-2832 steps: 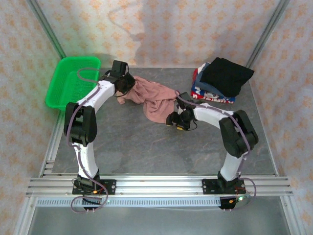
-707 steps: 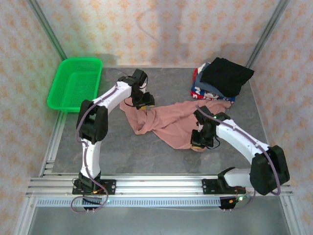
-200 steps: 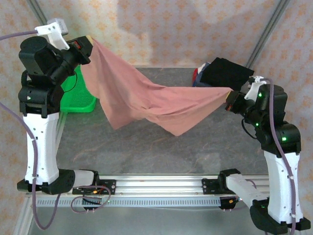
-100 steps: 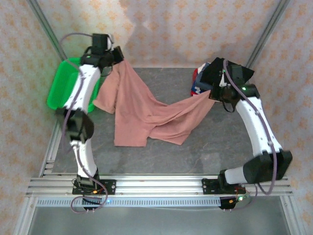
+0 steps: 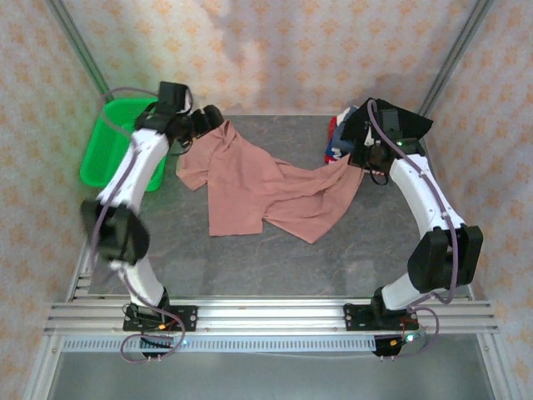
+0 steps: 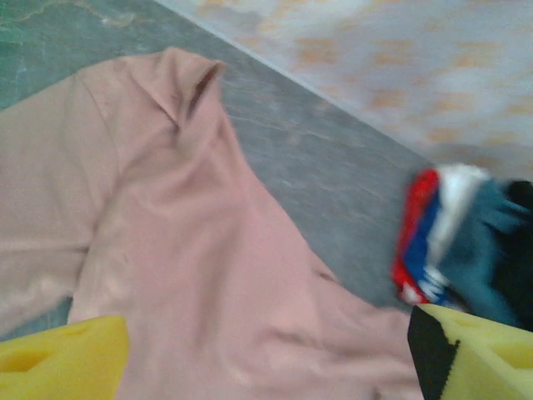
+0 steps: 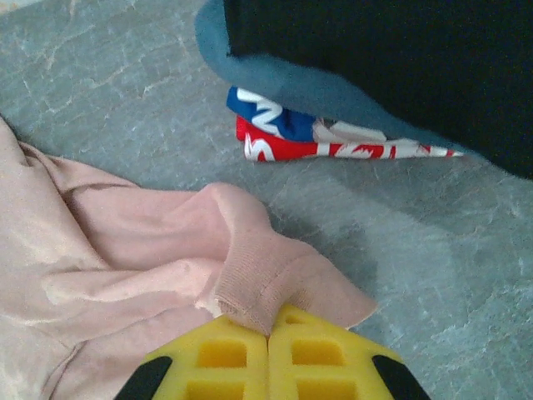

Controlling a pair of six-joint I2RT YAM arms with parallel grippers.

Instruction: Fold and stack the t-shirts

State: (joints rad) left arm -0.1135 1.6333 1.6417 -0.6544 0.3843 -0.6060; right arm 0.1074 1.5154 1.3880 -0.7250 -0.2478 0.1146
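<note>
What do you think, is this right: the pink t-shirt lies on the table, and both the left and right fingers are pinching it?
Not quite. The left fingers stand open above the pink t-shirt, gripping nothing; the left wrist view shows that. The right fingers are shut on its ribbed edge, and it does lie on the table.

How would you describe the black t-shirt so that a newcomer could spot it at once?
On the grey table, look to the far right corner, where a pile of folded shirts sits. The black t-shirt lies on top; it is plain black, unlike the blue layer and the red, white and blue print beneath it, or the pink t-shirt spread mid-table.
</note>
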